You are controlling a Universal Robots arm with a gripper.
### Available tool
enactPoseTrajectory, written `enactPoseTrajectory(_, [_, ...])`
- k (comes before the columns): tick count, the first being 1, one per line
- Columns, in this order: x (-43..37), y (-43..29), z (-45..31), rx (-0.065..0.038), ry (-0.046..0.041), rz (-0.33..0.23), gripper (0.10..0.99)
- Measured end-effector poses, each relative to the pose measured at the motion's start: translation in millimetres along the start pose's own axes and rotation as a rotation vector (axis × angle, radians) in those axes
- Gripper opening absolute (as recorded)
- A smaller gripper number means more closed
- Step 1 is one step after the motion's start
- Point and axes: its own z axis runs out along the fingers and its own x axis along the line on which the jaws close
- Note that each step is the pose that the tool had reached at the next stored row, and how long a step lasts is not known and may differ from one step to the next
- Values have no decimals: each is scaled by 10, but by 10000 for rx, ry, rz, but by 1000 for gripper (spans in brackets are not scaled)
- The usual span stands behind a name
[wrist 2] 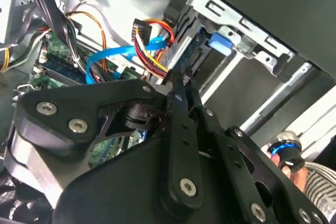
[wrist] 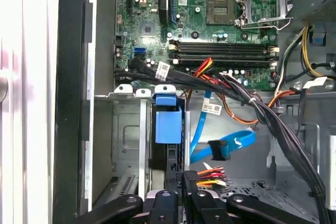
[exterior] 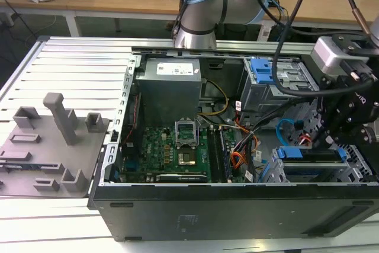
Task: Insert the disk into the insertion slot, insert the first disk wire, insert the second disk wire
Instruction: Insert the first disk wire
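Note:
The disk (exterior: 311,153), in its blue frame (wrist: 168,121), sits inside the insertion slot (exterior: 357,167), the silver perforated cage near the case's front corner. My gripper (exterior: 324,140) reaches down behind the disk. In both wrist views its fingers (wrist: 178,190) are shut on the black plug of the first disk wire (wrist: 207,173), a red, orange and yellow bundle (wrist 2: 152,51), held against the disk's rear edge. The second disk wire (wrist: 226,148), a flat blue cable (wrist 2: 113,56), loops loose beside it, its dark plug hanging free.
The taller grey cage with a blue latch (exterior: 266,72) stands behind the slot. A thick black cable bundle (wrist: 252,103) crosses above the bay. The motherboard (exterior: 172,152) and power supply (exterior: 169,84) fill the case's other half. A grey fixture plate (exterior: 53,146) lies outside.

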Motion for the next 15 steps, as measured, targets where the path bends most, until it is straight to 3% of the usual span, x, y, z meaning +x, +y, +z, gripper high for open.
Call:
enactPoseTrajectory(5, [0, -60, 0, -27, 1, -1, 165])
enactPoseTrajectory(15, [18, -93, 22, -48, 4, -1, 165])
